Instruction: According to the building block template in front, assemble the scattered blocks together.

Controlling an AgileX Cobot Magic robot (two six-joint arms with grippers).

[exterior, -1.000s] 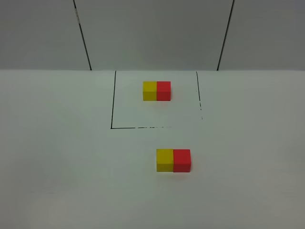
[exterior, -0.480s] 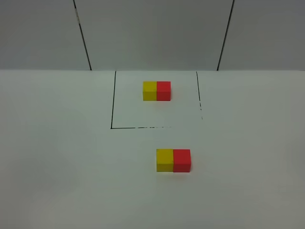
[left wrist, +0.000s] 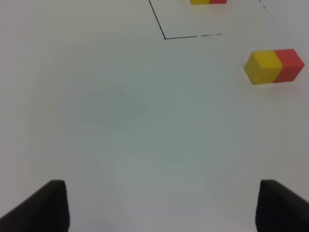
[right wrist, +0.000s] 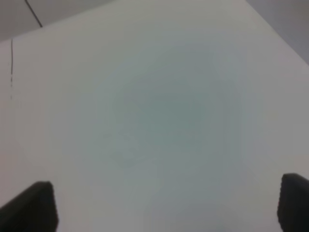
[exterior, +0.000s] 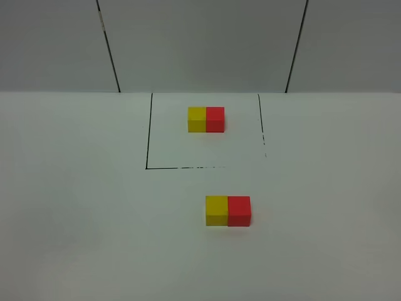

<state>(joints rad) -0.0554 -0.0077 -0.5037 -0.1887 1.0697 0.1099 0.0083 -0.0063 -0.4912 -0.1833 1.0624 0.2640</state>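
White table (exterior: 75, 238); scattered blocks (exterior: 228, 211) joined, outside outline (exterior: 148, 144).

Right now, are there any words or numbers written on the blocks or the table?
None: no words, numbers or signs anywhere.
The template has plain yellow and red faces.
The yellow block and red block are plain too.
The table carries only a black outline, a drawn line, not writing.
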